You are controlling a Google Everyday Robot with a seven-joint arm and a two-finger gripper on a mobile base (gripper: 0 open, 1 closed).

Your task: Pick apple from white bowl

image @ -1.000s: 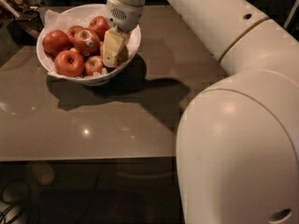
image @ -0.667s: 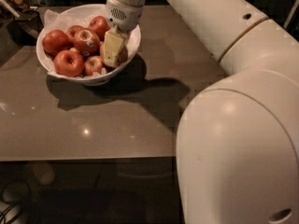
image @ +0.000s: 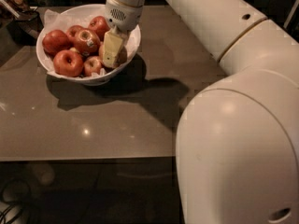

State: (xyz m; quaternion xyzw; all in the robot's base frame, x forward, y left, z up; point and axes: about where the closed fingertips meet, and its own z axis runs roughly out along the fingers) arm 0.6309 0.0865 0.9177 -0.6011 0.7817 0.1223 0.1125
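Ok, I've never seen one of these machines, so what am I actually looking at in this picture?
The big white shape is a robot's arm, seen close up by a single camera looking down over a brown table. Where that camera is mounted isn't known. The arm ends in a gripper, a two-fingered clamp, lowered into the right side of a white bowl lined with paper. The bowl holds several red apples. The gripper sits against one apple mostly hidden behind it. Whether it actually holds that one can't be told.

Six apples [image: 68,62] visible, maybe seventh behind tool [image: 112,59]; one white bowl [image: 93,80]; one tool, inside bowl's right side.
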